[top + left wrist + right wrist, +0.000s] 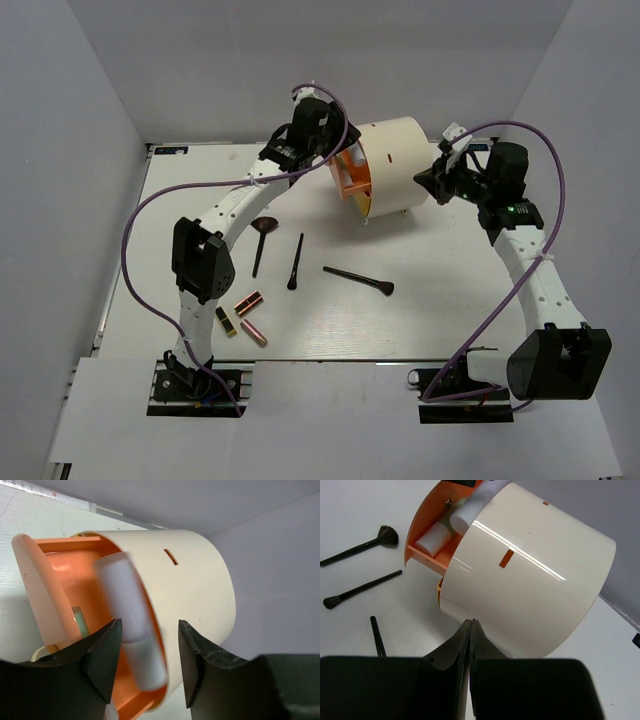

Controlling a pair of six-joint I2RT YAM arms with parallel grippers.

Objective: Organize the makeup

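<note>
While left pincer (149,632) faces drawer (50,575), makeup (296,260) well apart.

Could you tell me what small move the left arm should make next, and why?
Probably draw the left gripper back from the orange drawer toward the wide-headed brush. Its jaws stand open and empty, the drawer is already open, and the brushes and lipsticks lie on the table. The shut right gripper seems to brace the cream cylinder.
</note>
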